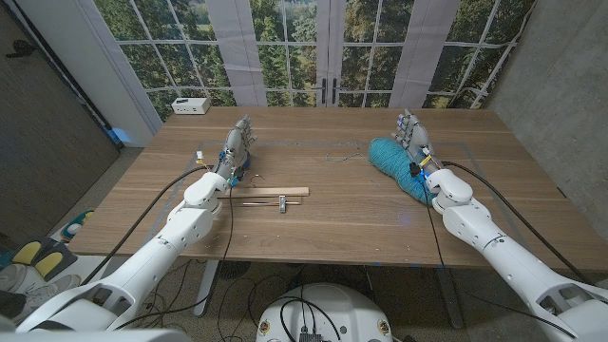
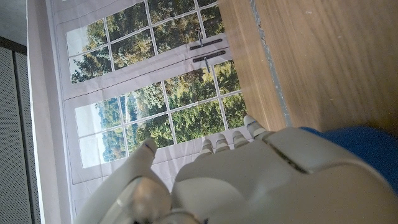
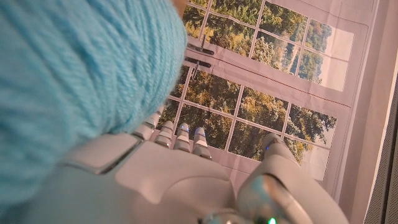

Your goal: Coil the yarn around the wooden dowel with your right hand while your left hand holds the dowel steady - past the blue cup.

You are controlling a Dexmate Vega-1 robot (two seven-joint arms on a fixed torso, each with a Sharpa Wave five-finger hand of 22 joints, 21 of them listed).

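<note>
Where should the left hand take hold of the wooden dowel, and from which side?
Grip the wooden dowel near its left end, coming from above. It lies flat and crosswise on the table, and that end lies nearest the left hand, leaving the rest free for winding yarn.

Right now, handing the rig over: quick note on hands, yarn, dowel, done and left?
Left hand: open, fingers forward, holding nothing, just past the wooden dowel.
Right hand: open, beside the teal yarn, which lies against its inner side; no grip visible.
Dowel lies on the table near the left hand, a small metal piece next to it. A loose yarn strand trails toward table centre.
Done: nothing coiled yet.
Left: left hand takes and steadies the dowel, right hand picks up the yarn and winds it.
</note>
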